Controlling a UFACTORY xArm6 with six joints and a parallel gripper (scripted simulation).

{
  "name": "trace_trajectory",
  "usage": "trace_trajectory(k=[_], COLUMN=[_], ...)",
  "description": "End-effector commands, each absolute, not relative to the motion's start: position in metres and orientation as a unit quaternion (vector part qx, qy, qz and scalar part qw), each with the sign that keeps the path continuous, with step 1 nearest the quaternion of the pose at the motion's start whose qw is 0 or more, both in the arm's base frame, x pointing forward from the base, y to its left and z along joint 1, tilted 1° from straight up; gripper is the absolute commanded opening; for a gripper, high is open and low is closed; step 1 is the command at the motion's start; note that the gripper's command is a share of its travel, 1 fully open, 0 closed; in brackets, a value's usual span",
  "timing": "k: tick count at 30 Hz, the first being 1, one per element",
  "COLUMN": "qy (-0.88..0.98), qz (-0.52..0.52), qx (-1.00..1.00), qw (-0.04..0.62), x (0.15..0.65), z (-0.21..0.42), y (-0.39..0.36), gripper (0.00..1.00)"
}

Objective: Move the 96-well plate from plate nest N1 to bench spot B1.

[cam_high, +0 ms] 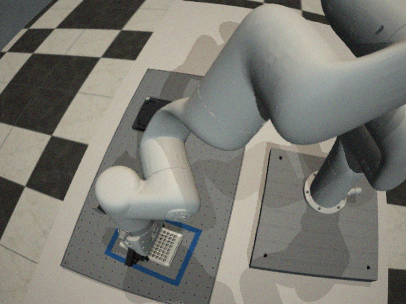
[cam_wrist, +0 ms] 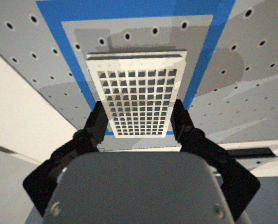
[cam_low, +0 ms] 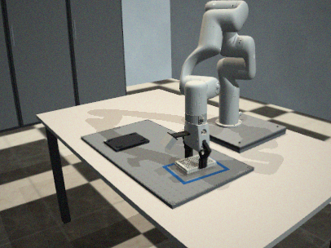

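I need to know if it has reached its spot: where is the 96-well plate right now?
The 96-well plate is clamped in the gripper, inside the blue taped outline at the deck's near end, far from the black nest.

Soft even light; overlapping pale shadows; top view bowed; slightly blurry.

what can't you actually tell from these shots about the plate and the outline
- Whether the 96-well plate already rests on the deck: no view shows its underside.
- The near-left part of the blue taped outline, top view: the arm covers it.
- The plate's near end, wrist view: the gripper body, shut on the plate, hides it.
- Any N1 or B1 labels: none can be read in any view.
- The plate nest, top view: partly under the arm.
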State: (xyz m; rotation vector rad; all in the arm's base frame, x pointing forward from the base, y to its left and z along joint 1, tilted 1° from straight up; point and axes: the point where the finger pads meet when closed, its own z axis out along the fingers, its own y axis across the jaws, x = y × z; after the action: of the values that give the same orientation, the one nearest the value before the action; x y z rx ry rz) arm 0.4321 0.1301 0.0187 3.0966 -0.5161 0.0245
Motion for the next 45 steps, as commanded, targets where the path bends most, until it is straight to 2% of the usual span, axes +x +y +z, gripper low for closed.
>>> trace_trajectory(k=[1, 45], qy=[-0.164, -0.164], qz=[0.01, 0.01], qx=[0.986, 0.986], qw=[0.0, 0.0], x=[0.4337, 0.4336], z=[0.0197, 0.0152], y=[0.1306, 0.1305], gripper=[0.0, 0.0])
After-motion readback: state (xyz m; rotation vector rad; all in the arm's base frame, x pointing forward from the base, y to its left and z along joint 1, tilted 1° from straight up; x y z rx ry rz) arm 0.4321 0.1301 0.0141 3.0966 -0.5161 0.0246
